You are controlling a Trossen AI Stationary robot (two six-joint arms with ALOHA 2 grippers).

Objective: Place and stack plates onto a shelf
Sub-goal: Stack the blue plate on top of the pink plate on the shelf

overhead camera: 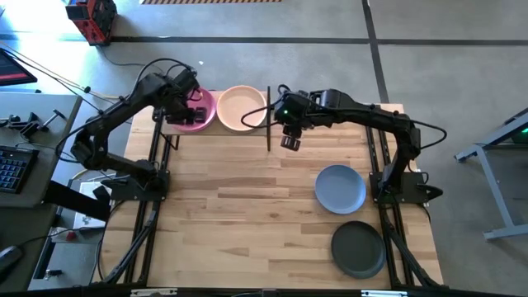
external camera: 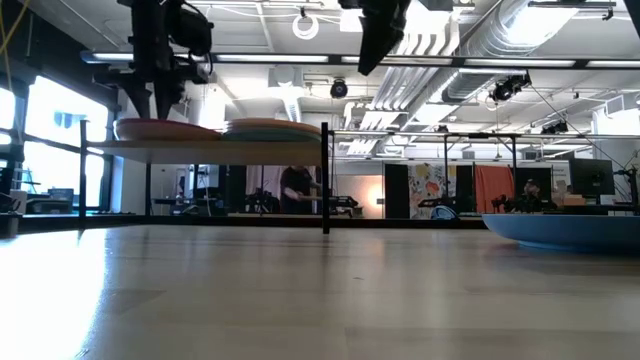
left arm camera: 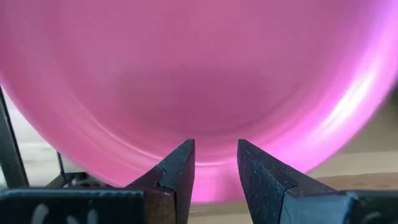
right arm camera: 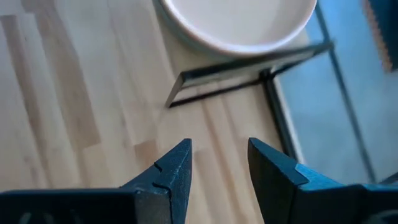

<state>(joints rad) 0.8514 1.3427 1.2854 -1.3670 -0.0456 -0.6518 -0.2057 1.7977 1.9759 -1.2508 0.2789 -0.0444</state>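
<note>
On the shelf (overhead camera: 247, 132) at the far edge of the table I had two stacks side by side: a magenta plate (overhead camera: 200, 108) on top at the left and a peach plate (overhead camera: 242, 107) on top at the right, the two nearly touching; in the low view they sat level on the raised board between its black posts. My left gripper (overhead camera: 183, 106) hung right over the magenta plate, its fingers (left arm camera: 177, 177) parted with nothing between them, the pink rim filling the left wrist view just past the tips. My right gripper (overhead camera: 289, 140) hovered above bare table just off the shelf's right end, jaws apart and empty, with the peach plate and a corner of the black frame ahead of it in the right wrist view. Nearer me on the right side of the table (overhead camera: 239, 223) lay a slate blue plate (overhead camera: 340, 188), and a dark charcoal plate (overhead camera: 358, 248) just beside it, close to the front corner. The tabletop was light striped planks. Beyond it the low view showed a large open hall with ceiling ducts, and a person (external camera: 297, 190) stood far back.
</note>
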